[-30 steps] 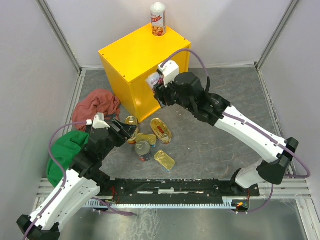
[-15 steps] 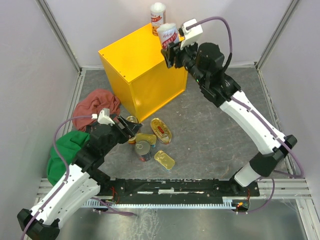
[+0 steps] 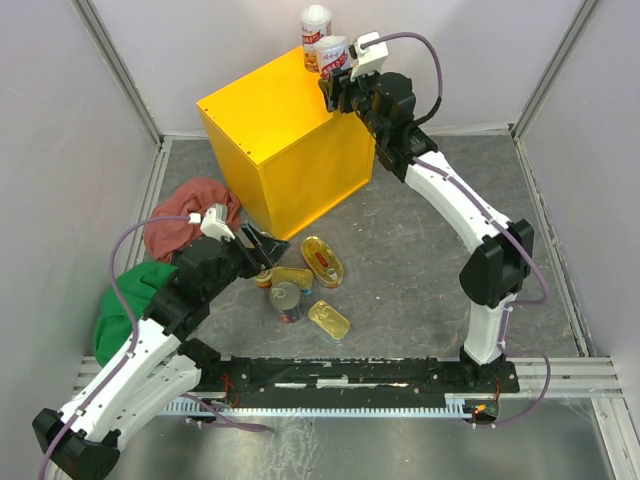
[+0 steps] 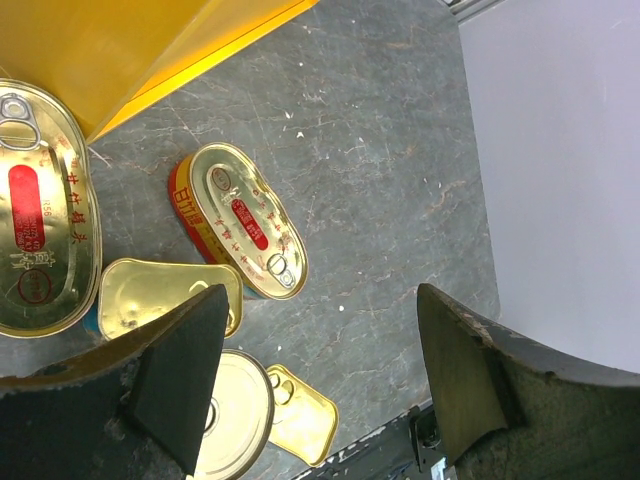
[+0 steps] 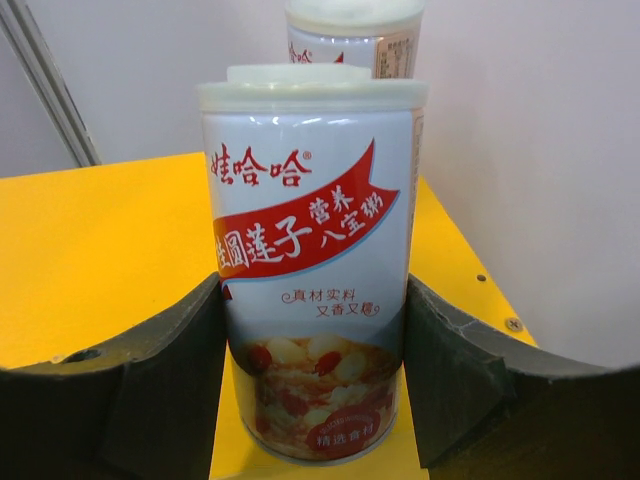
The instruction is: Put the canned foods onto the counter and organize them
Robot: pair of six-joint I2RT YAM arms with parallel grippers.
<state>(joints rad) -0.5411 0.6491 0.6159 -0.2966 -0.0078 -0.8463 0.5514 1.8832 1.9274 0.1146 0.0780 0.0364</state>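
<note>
Right tool point(image 5: 314, 330) clamped on tall can point(image 5: 312, 260) by table point(image 3: 262, 112) corner; sloppy release may topple its twin point(image 3: 316, 20). Left tool point(image 4: 322, 300) apart.

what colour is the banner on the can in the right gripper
Red with white lettering on the can; best in right wrist view.

— Where is the right arm point(image 3: 455, 215)?
— It runs from the lower right up to the top centre of the frame, elbow bent. The right gripper point(image 3: 333, 72) is level, fingers point(image 5: 170, 380) pressed against both sides of a tall can point(image 5: 310, 260).
— And the left arm point(image 3: 140, 350)?
— It slants from the lower left toward the middle. The left gripper point(image 3: 262, 250) points mostly forward and slightly downward, fingers point(image 4: 180, 370) well apart.
</note>
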